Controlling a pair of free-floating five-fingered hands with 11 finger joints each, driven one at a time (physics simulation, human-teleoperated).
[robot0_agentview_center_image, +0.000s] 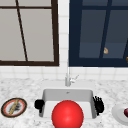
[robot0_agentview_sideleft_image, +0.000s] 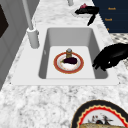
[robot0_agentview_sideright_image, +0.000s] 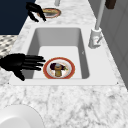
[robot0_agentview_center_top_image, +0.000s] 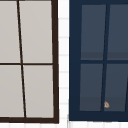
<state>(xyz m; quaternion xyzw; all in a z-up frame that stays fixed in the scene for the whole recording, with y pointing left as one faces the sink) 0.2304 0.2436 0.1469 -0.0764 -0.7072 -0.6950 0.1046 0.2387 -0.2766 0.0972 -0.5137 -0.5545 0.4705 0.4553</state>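
Observation:
My left hand (robot0_agentview_center_image: 39, 103) hovers at the sink's left rim, fingers loosely bent and holding nothing; it is the near hand (robot0_agentview_sideleft_image: 112, 56) in the left side view and the far hand (robot0_agentview_sideright_image: 35, 11) in the right side view. My right hand (robot0_agentview_center_image: 98, 104) floats at the sink's right rim with straight, spread fingers (robot0_agentview_sideright_image: 35, 62), also empty; the left side view has it at the far end (robot0_agentview_sideleft_image: 87, 11). In the sink (robot0_agentview_sideleft_image: 47, 57) lies a red-rimmed plate (robot0_agentview_sideleft_image: 80, 63) carrying a dark food piece and a small brown item. A large red ball (robot0_agentview_center_image: 67, 114) fills the sink's front in the front view.
A dark-rimmed plate (robot0_agentview_center_image: 13, 107) with food sits on the marble counter left of the sink. A white plate (robot0_agentview_center_image: 120, 115) with a dark red item sits on the right. The faucet (robot0_agentview_center_image: 68, 77) stands behind the basin. A light window and a dark blue one (robot0_agentview_center_top_image: 100, 57) are above.

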